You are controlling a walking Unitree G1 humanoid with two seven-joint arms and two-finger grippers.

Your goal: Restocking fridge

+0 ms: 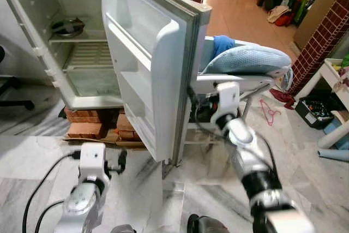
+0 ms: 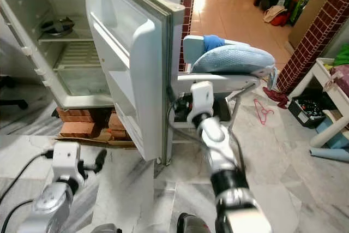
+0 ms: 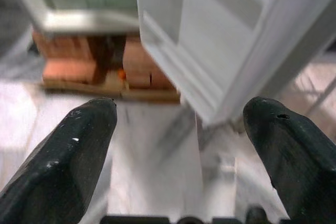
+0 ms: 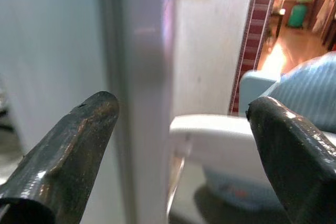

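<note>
- Fridge [image 1: 82, 53], upper left of frame: cabinet stands upright on bricks [image 1: 87, 126]; its door [image 1: 150, 75] swings open toward the camera, long axis vertical.
- No legible writing.
- Right gripper [image 4: 181, 145], fingers spread, at the door's outer edge, frame centre.
- Left gripper [image 3: 178, 145], spread, above the marble floor [image 1: 305, 156], lower left.
- Chair with blue cushion [image 1: 248, 58], centre right.

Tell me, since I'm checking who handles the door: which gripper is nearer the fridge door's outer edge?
Right. The right gripper is up against the fridge door edge; the left gripper hangs low over the floor, apart from it.
</note>
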